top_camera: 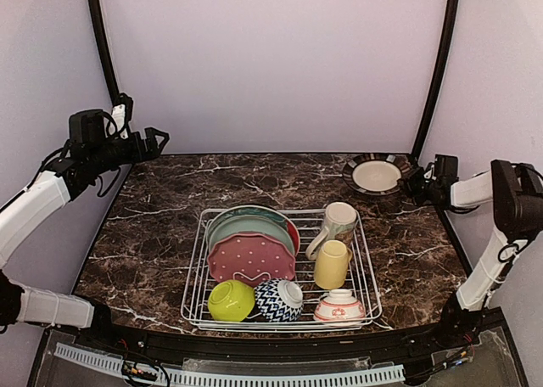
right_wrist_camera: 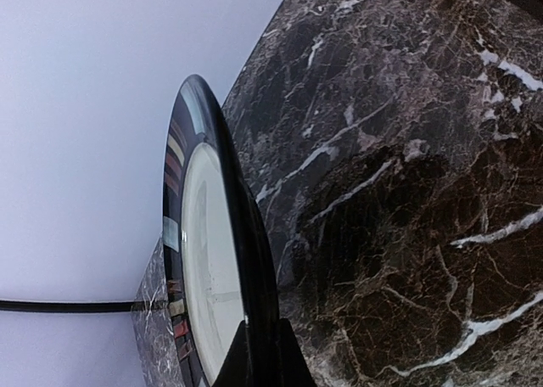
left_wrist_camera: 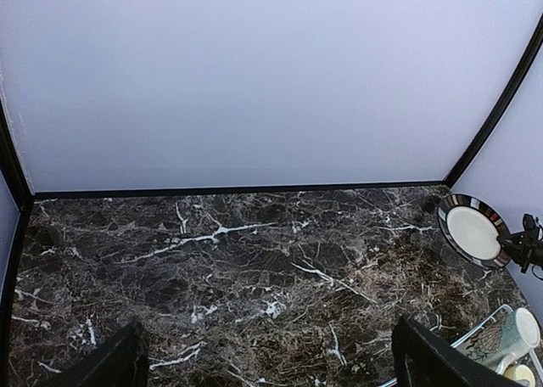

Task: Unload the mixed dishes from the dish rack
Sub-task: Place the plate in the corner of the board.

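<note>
Front bowls: the lime bowl [top_camera: 231, 300], navy-zigzag bowl [top_camera: 279, 300] and pink-white bowl [top_camera: 339, 307] sit in the nearest row of the dish rack [top_camera: 310, 226]. They are packed close, so an arm reaching over them could knock one.
Mugs: the yellow mug [top_camera: 332, 264] and the cream mug [top_camera: 338, 221] lie right of centre, just beside each other. Lifting one may drag its neighbour.
Standing plates: the pink dotted plate [top_camera: 251, 258] leans against the teal plates [top_camera: 246, 226], with a red plate [top_camera: 293, 232] behind. Pulling one out may tip the others.
Left gripper [top_camera: 158, 141]: it hangs high over the far left of the table [top_camera: 170, 226], jaws spread wide and empty, well apart from the rack. It poses little risk.
Right gripper [top_camera: 411, 182]: it is clenched on the rim of the black-rimmed plate [top_camera: 376, 175], which is out of the rack at the far right corner.
Plate contact: I cannot tell whether the plate rests on the marble.
Main risk: if the jaws let go while it is tilted or off the surface, it drops, clatters or rolls toward the edge. The thin rim pinch may also slip.
</note>
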Robot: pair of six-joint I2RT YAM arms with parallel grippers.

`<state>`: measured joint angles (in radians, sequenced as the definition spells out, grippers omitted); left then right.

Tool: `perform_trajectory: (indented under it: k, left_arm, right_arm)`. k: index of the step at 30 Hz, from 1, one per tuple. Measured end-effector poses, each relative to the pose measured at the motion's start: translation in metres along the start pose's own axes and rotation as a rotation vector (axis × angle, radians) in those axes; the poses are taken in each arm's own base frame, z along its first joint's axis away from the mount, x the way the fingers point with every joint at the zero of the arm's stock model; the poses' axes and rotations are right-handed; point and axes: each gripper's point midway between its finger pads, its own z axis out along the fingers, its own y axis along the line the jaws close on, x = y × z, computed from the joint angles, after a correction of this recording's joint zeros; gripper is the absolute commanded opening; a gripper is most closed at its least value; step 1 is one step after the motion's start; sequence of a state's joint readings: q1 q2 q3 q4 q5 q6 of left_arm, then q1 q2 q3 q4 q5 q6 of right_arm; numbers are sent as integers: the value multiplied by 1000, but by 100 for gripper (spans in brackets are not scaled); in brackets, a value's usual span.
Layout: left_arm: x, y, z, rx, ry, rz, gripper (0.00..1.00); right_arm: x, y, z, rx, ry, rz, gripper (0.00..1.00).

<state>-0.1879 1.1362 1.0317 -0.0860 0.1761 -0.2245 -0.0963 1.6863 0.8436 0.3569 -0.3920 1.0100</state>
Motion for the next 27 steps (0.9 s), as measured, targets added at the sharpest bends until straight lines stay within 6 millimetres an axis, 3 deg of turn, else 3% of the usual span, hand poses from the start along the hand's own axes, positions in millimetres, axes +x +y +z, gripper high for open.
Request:
perform_trajectory:
  k: [9, 19, 20, 23, 25, 27]
  left_arm:
    - [5, 0, 5, 5, 18, -8, 99]
    - [5, 0, 5, 7, 19, -9, 99]
    - [5, 0, 5, 7, 18, -10, 99]
    - [5, -1, 5, 13, 20, -14, 99]
    - [5, -1, 5, 15, 20, -17, 99]
    - [5, -2, 5, 18, 21, -19, 99]
  right_arm:
    - [0, -50, 39, 62, 5, 77, 0]
    - [-17, -56, 69, -14, -15, 79, 0]
    - [-18, -56, 70, -22, -14, 77, 8]
    - [-17, -56, 72, -27, -6, 73, 47]
    - [-18, -56, 72, -26, -1, 58, 64]
    - [-17, -57, 71, -10, 9, 28, 74]
